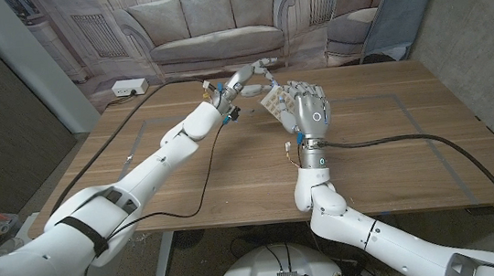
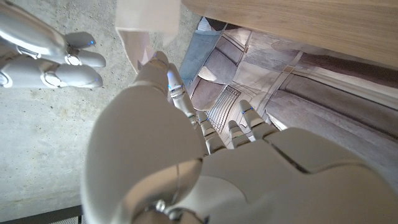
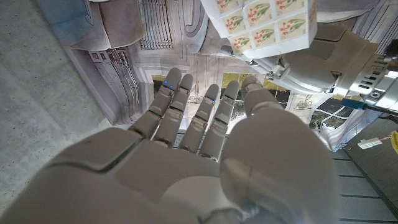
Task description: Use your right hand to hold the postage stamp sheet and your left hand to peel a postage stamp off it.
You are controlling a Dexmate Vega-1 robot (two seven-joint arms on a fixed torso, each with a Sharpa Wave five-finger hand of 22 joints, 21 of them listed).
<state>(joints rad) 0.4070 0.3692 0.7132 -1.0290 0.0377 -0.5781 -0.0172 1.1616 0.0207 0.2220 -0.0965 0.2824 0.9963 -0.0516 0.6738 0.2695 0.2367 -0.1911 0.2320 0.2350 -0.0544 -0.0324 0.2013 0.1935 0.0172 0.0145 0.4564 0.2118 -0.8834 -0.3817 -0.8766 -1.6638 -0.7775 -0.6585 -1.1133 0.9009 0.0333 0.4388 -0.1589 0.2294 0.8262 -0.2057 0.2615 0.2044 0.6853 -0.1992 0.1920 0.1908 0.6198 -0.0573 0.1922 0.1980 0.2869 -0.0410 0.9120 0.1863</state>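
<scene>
Right hand (image 1: 306, 106) is raised upright at the frame's centre, and the white paper sheet of flower-printed postage stamps (image 1: 276, 104) is just beside it. Left hand (image 1: 245, 77), just upper left, is seen pinching the sheet's top edge.

Stamp sheet (image 3: 264, 25): white, stamps cream with pink flowers, apparently green stems. Hands (image 1: 310, 108) silver-grey. Desk (image 1: 395, 150) brown woodgrain.
</scene>
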